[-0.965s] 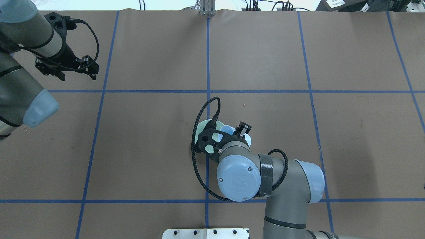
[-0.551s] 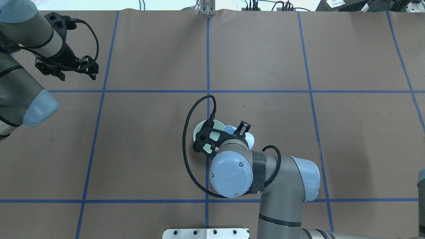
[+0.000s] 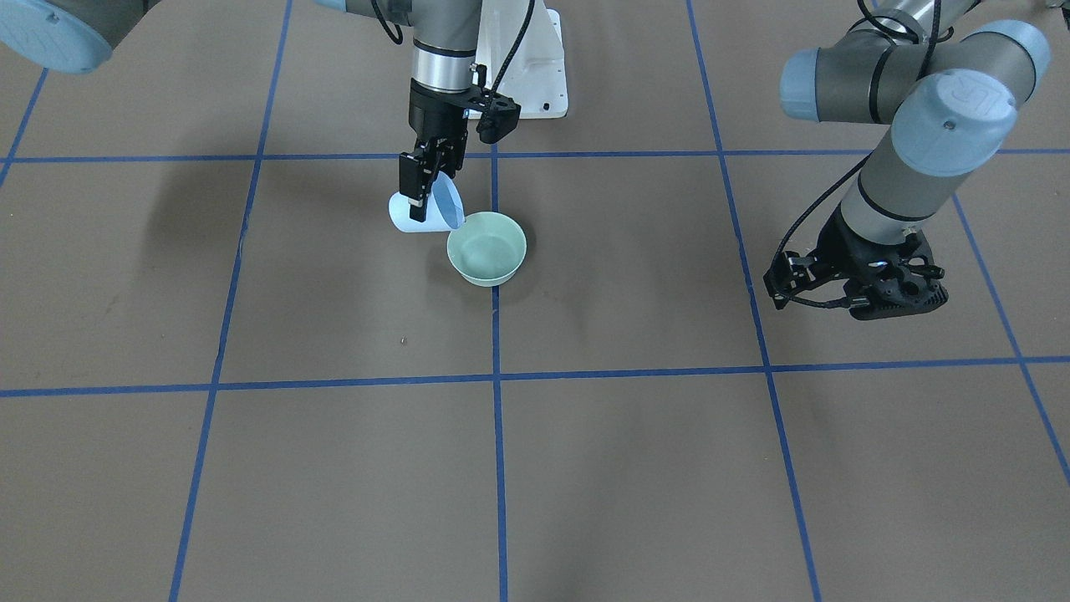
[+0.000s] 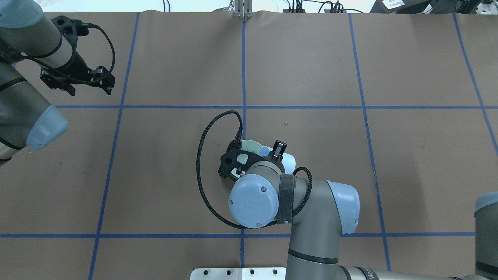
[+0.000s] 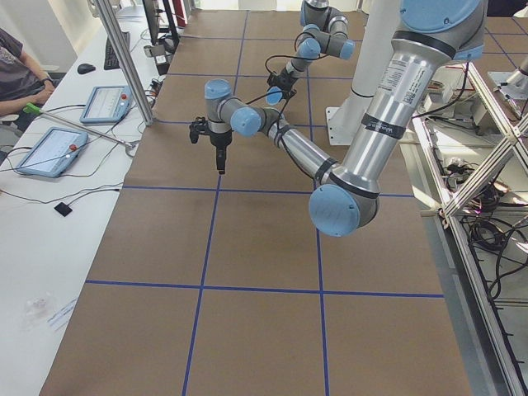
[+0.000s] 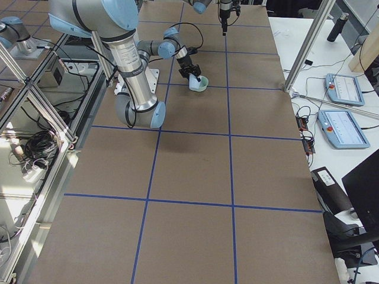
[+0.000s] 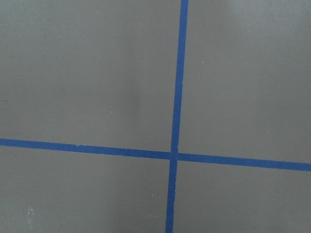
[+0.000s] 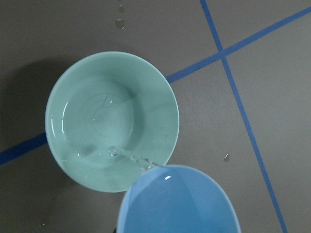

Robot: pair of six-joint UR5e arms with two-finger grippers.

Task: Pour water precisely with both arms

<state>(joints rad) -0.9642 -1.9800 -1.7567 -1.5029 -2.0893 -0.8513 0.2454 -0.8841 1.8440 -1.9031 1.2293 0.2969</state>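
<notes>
Right tool (image 3: 418, 194), upper centre of the front view, is clenched on the wall of a light blue plastic cup (image 3: 435, 209). The cup is tipped hard, lip over the rim of a pale green round bowl (image 3: 487, 248). The bowl sits on the brown paper-covered desk (image 3: 635, 468) on a blue tape line, nothing holding it.

Water (image 8: 127, 155): in the right wrist view, a thin clear stream leaves the cup lip and lands low in the bowl, close to the rim nearest the cup. A shallow pool with ripples lies on the bowl floor. Pouring step, looks mid-way. How much is left in the cup cannot be told.

Left tool (image 4: 90, 91), upper left of the overhead view, hangs over bare desk well apart from the bowl. Its fingers are spread and released, gripping nothing.

Risks:
- The stream enters right by the rim, so little margin. If the tilt slackens, water could run down the cup's outer wall and miss the bowl.
- Tipping faster could splash out of the shallow bowl.
- The cup lip is nearly touching the bowl, which is loose. A small sideways drift could shove it, with the left arm too far off to steady it.
- Small spots on the desk beyond the bowl may be drops. Cannot confirm.
</notes>
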